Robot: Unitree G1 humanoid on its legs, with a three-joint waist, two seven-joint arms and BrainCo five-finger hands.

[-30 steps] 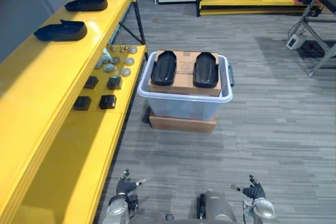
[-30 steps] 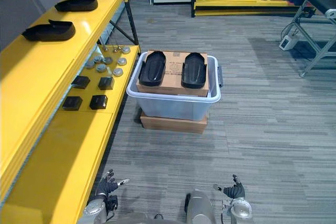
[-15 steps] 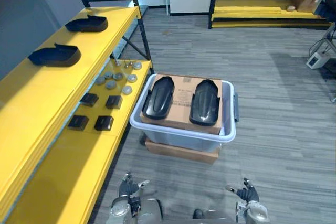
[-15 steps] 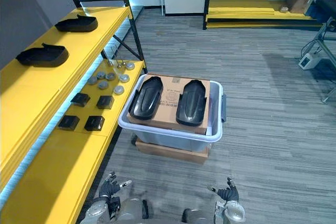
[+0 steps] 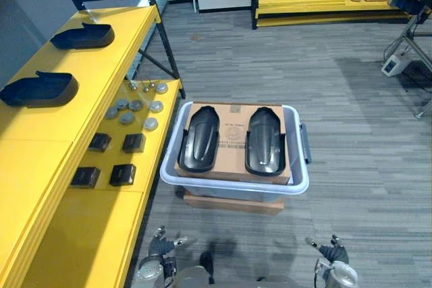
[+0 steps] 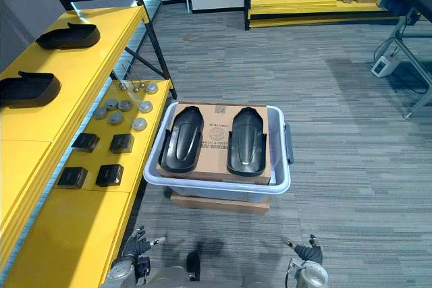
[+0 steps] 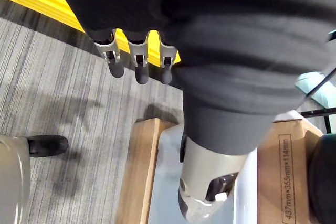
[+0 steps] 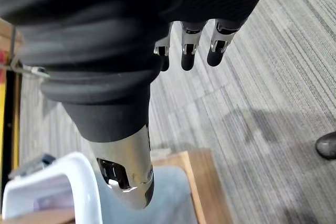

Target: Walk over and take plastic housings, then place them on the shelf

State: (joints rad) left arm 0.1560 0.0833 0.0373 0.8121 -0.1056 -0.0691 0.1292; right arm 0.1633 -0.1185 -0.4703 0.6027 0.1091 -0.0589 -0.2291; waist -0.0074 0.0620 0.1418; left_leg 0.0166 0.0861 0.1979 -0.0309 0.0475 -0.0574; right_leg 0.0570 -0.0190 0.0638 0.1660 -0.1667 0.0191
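Observation:
Two black plastic housings [image 5: 198,139] [image 5: 265,141] lie side by side on a cardboard box [image 5: 233,133] inside a pale plastic bin [image 5: 300,187] on the floor ahead. Two more black housings [image 5: 38,88] [image 5: 83,36] rest on the yellow shelf [image 5: 88,72] to the left. My left hand [image 5: 160,247] hangs low at the bottom left, fingers relaxed and holding nothing. My right hand [image 5: 330,251] hangs at the bottom right, likewise open and well short of the bin.
The bin stands on a flat cardboard box [image 5: 233,203]. The lower shelf level [image 5: 101,220] carries small black blocks [image 5: 133,143] and round metal parts [image 5: 126,117]. A black shelf post [image 5: 157,32] rises behind. More yellow racking [image 5: 310,5] stands at the back, a metal frame [image 5: 412,25] at the right.
The camera has moved closer and turned; the bin with the housings now sits nearer and more central. Both hands stay low and open.

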